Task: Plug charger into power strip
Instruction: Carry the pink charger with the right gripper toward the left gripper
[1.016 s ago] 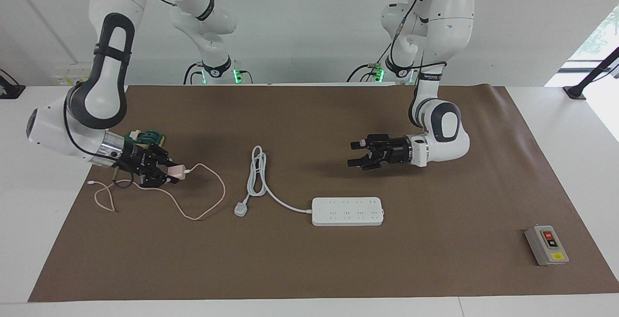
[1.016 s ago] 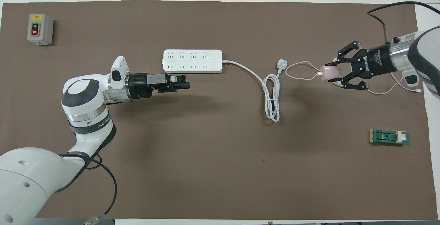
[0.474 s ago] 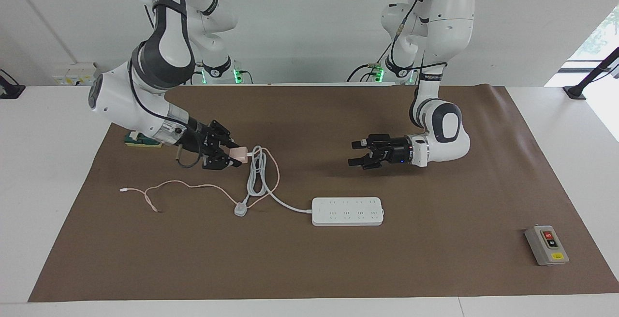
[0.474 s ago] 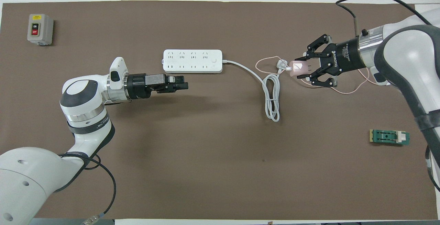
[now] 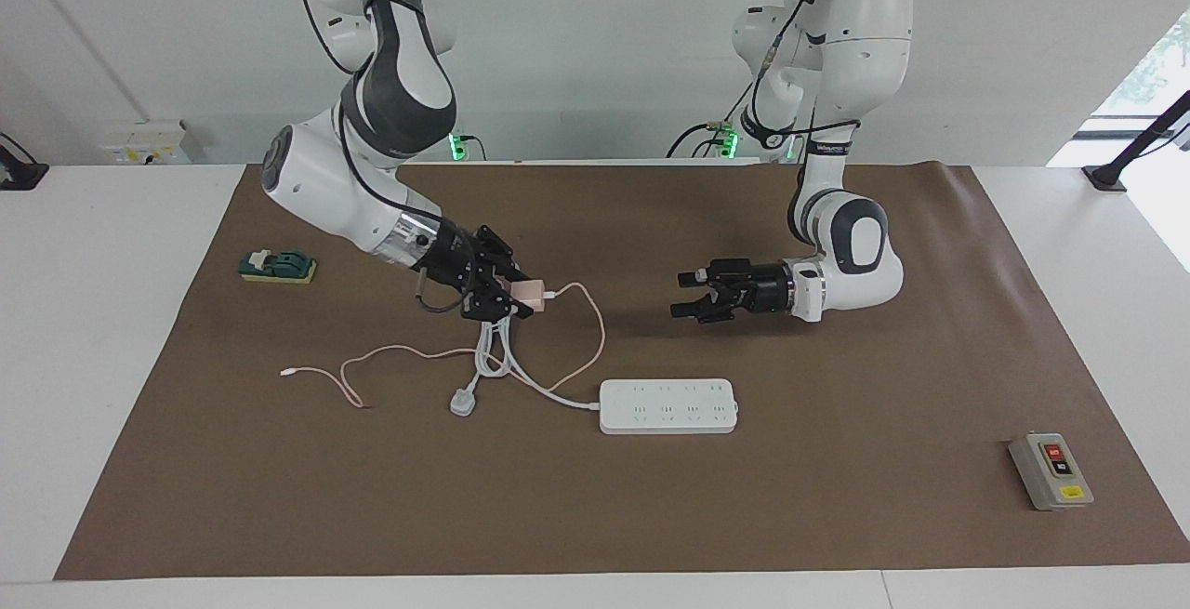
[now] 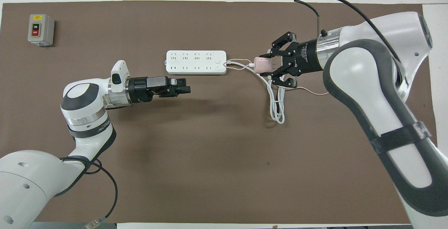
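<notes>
The right hand [image 5: 517,294] was clamped on the small pale pink cube-shaped charger [image 5: 528,292], carried in the air over the coiled thick grey-white cord [image 5: 493,358] of the power strip. In the overhead view the right hand [image 6: 266,65] pointed toward nine o'clock, the charger [image 6: 260,65] ahead of its black fingers [image 6: 276,71]. The charger's thin pink cable [image 5: 586,335] looped out from the cube, dropped to the brown mat [image 5: 595,516] and trailed off toward the right arm's end of the surface [image 5: 93,311] — its loose tip lying on the mat.

The long flat white power strip [image 5: 667,405] lay flat on the mat with its sockets up; overhead, the power strip [image 6: 196,62] sat at nine o'clock of the charger, near it but apart. Its grey-white three-pin plug [image 5: 463,402] rested on the mat by the coil.

The left hand [image 5: 686,294] hung with its fingers spread and nothing between them, over bare mat — overhead, the left hand [image 6: 187,85] sat at about seven o'clock of the strip's near edge, waiting.

A small green and yellow block [image 5: 277,267] lay at the right arm's end of the mat. A small grey box with red and black buttons [image 5: 1051,470] lay at the left arm's end, farther from the robots.
</notes>
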